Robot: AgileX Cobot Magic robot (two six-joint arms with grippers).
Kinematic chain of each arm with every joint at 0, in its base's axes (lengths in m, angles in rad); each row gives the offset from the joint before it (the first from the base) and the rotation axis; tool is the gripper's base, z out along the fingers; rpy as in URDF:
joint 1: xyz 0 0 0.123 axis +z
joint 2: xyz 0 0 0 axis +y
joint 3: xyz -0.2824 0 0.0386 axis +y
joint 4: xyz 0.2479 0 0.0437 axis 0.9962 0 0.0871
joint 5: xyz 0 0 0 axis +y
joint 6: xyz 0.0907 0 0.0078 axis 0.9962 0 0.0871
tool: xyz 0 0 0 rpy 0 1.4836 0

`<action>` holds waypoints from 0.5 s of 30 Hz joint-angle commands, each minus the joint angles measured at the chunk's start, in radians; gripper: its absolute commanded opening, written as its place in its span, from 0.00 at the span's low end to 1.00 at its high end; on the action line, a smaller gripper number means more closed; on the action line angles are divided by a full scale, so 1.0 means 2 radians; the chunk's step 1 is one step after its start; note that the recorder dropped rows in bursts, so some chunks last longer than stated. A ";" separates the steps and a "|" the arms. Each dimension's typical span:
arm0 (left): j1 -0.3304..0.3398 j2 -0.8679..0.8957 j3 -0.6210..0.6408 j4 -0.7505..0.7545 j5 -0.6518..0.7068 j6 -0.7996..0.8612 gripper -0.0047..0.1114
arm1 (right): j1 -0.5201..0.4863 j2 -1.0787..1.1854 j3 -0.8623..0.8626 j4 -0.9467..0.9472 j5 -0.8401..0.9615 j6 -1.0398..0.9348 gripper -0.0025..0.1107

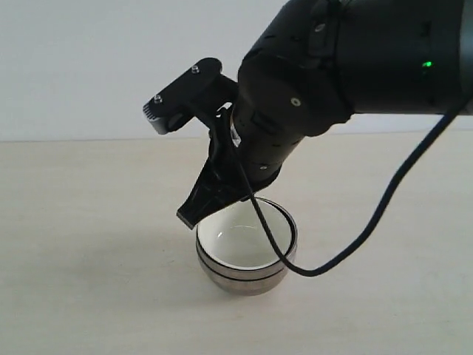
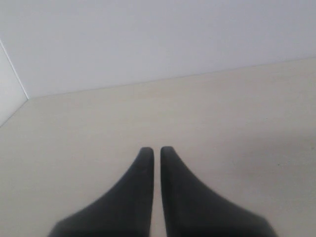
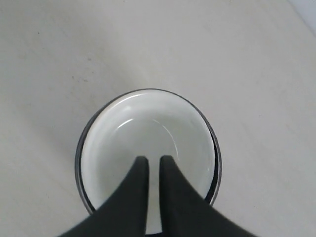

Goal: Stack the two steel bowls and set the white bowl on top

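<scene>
Resting on pale tabletop (image 1: 74, 259), stacked bowls (image 1: 247, 272), blank wall (image 1: 74, 59), left fingers (image 2: 133, 197), right fingers (image 3: 127, 200) together, empty

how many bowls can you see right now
3, all in one stack: the white bowl sits on top, nested in the upper steel bowl, which sits in the lower steel bowl. The steel ones show only their outer sides.
</scene>
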 commanded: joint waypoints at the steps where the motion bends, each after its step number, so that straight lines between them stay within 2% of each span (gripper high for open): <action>1: 0.001 -0.002 0.002 -0.003 -0.004 -0.005 0.07 | -0.002 -0.038 0.045 -0.020 -0.050 0.042 0.02; 9: 0.001 -0.002 0.002 -0.003 -0.004 -0.005 0.07 | -0.002 -0.131 0.169 -0.123 -0.130 0.179 0.02; 15: 0.001 -0.002 0.002 -0.003 -0.004 -0.005 0.07 | -0.002 -0.228 0.264 -0.131 -0.231 0.239 0.02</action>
